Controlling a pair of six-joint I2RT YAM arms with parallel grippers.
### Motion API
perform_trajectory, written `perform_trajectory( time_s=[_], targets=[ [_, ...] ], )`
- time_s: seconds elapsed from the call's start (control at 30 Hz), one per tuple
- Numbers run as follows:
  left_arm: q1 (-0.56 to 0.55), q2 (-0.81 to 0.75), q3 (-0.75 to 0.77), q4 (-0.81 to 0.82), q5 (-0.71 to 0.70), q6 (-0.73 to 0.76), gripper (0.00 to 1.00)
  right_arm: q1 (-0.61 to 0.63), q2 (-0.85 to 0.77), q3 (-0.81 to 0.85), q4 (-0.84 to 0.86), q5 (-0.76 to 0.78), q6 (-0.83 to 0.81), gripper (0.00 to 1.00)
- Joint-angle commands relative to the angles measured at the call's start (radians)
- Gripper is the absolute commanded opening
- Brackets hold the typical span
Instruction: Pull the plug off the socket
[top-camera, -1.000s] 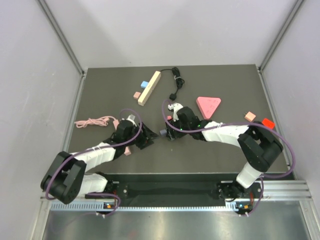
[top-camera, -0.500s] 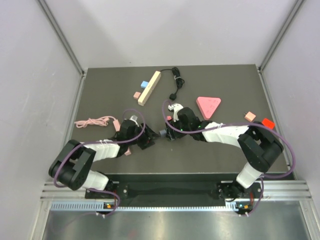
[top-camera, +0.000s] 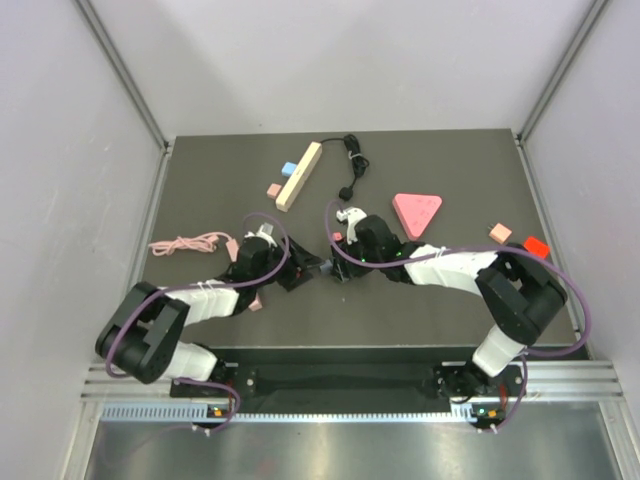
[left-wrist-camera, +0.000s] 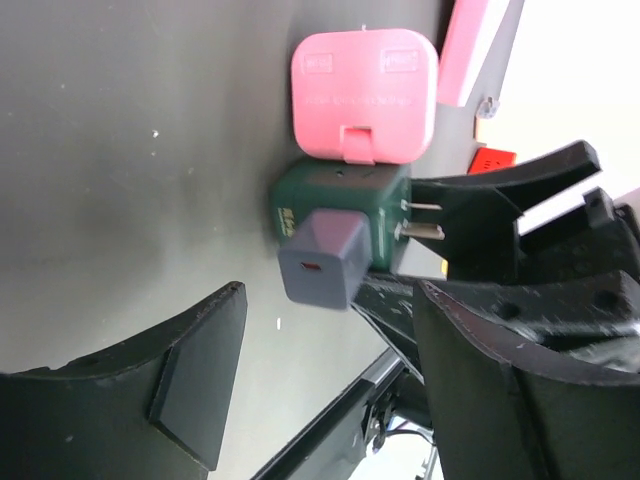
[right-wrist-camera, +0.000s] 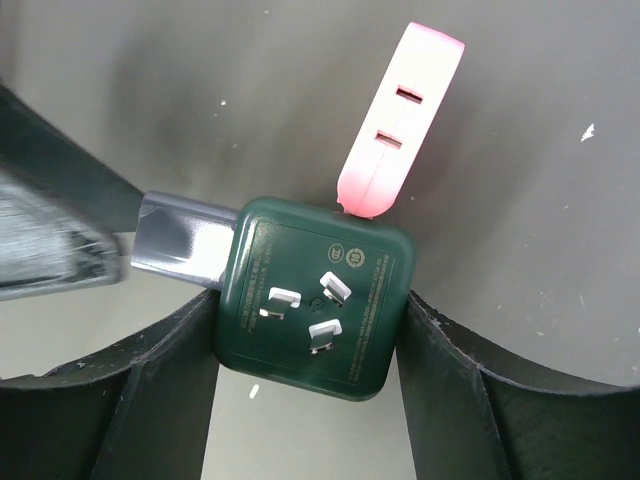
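- the grey plug (left-wrist-camera: 322, 258) was a small, smooth plastic cube with rounded corners and a narrow slot in its end face; its far end was seated in the side of the green socket (left-wrist-camera: 338, 200)
- the green socket was a dark, matte, rounded-square plastic block with three flat bare metal pins (right-wrist-camera: 283, 297) on one face
- a pink adapter (left-wrist-camera: 365, 90), a glossy rounded square with two small slots and a little tab, lay touching the socket's edge on the dark, faintly speckled table (top-camera: 450, 160)
- the socket's pin face carried small round marks and lines of fine print, all too small to read; a pale logo on its side and a raised line of lettering on the pink adapter could not be read either
- the right gripper (right-wrist-camera: 310, 320) pinched the green socket, its black fingers pressed against two opposite sides, pins facing the wrist camera
- the left gripper (left-wrist-camera: 332, 315) stood wide with nothing held; the grey plug lay just ahead of its curved black fingers (left-wrist-camera: 200, 370), in line with the gap and touching neither
- from above, plug and socket sat near the middle of the table between the two grippers, which pointed at each other, with a pink triangle (top-camera: 416, 210) to the right and a pale wooden bar (top-camera: 299, 176) farther back
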Motion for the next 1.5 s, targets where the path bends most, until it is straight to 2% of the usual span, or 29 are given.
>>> perform_trajectory(
  time_s=[0.0,0.13,0.37,0.47,0.5,0.57,0.63,0.93,1.23,1.47],
  targets=[
    [0.005,0.059,0.025,0.11,0.02,-0.036,0.71,0.018,-0.031,-0.01,0.021,-0.03,0.028,0.0],
    [0.005,0.093,0.018,0.142,0.02,-0.06,0.68,0.018,-0.033,-0.007,0.025,-0.033,0.033,0.0],
    [0.005,0.159,0.041,0.199,0.043,-0.073,0.55,0.022,-0.025,-0.009,0.023,-0.032,0.032,0.0],
    [0.005,0.171,0.041,0.216,0.051,-0.076,0.39,0.027,-0.024,-0.01,0.022,-0.023,0.035,0.0],
    [0.005,0.171,0.039,0.22,0.053,-0.073,0.29,0.027,-0.024,-0.012,0.022,-0.019,0.035,0.0],
    [0.005,0.17,0.031,0.224,0.053,-0.068,0.17,0.033,-0.021,-0.01,0.011,0.003,0.038,0.0],
    [0.005,0.168,0.027,0.219,0.051,-0.059,0.0,0.038,-0.018,-0.007,-0.009,0.054,0.045,0.0],
    [0.014,0.096,-0.053,0.208,0.011,-0.019,0.0,0.048,-0.027,-0.048,-0.04,0.347,0.182,0.0],
    [0.091,-0.037,-0.099,0.092,-0.003,0.045,0.0,0.048,-0.019,-0.062,-0.066,0.375,0.182,0.0],
    [0.108,-0.093,-0.087,0.009,-0.012,0.094,0.0,0.048,-0.025,-0.047,-0.069,0.376,0.17,0.0]
  ],
)
